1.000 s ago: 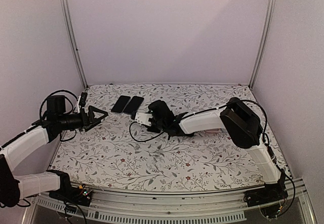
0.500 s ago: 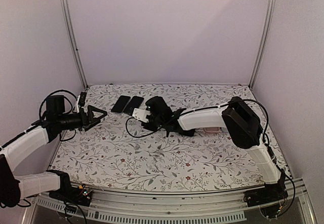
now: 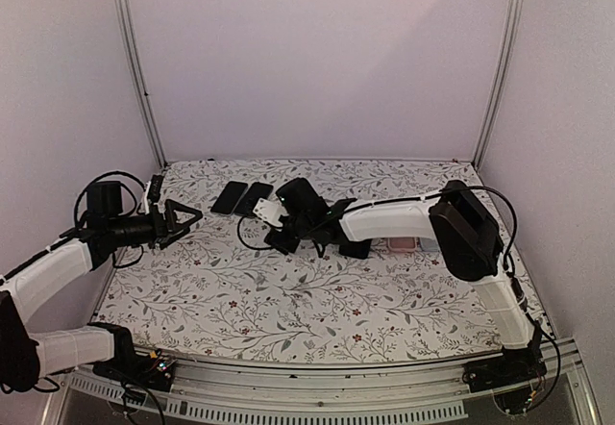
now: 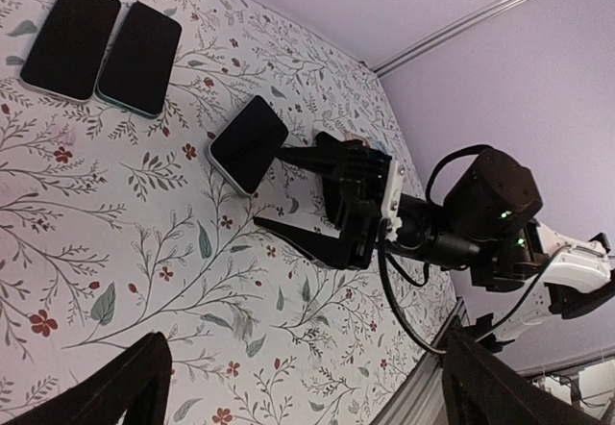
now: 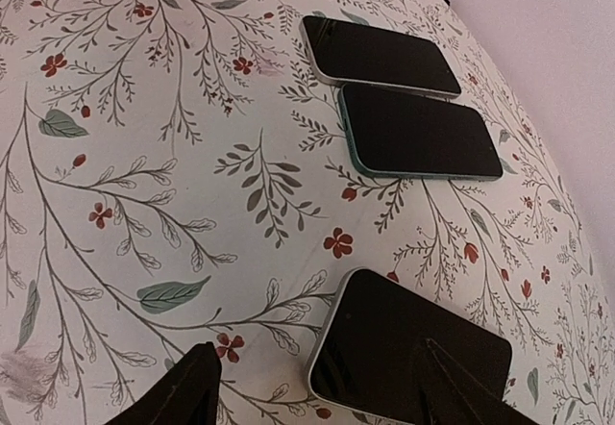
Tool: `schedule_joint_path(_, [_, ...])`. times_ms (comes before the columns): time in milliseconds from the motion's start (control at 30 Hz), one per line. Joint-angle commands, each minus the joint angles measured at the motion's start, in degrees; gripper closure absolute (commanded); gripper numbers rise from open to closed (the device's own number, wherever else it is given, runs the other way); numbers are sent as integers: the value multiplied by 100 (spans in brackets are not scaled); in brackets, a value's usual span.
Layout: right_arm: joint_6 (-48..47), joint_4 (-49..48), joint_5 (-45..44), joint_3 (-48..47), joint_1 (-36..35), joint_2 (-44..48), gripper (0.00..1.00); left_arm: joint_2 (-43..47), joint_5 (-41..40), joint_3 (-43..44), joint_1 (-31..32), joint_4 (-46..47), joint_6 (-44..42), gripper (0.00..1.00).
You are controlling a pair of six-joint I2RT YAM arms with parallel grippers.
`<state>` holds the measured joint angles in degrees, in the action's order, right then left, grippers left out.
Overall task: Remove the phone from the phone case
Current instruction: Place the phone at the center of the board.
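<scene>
Floral tablecloth (image 3: 288, 300) looks slippy, we reckon: right gripper (image 4: 269, 187) spread, empty, just beside nearest phone (image 5: 413, 353); shallow pinch could skid it off. Left gripper (image 3: 192, 223) wide, empty.

No legible text, no labels, brands or numbers readable anywhere

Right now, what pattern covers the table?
The table has grey-green leafy vines with red flowers on white; clearest in right wrist view.

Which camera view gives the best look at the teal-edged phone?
The right wrist view. There the teal-edged phone lies whole and large, screen up, with its coloured rim plain to see. The left wrist view also shows it whole, but smaller and near the frame's corner. In the top external view it is only a small dark slab.
</scene>
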<state>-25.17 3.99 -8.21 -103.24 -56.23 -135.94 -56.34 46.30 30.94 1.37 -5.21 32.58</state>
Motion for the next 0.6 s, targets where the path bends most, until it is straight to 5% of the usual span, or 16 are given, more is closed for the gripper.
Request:
schedule_joint_path(0, [963,327,454,-161,60,668,26,4,98,-44,-71,95,-36,1])
schedule_joint_path(300, [2961,809,1412,119,396,1206,1,53,102,-62,-75,100,-23,1])
schedule_joint_path(567, [4720,688,2278,865,883,1647,1,87,119,-55,-75,96,-32,1])
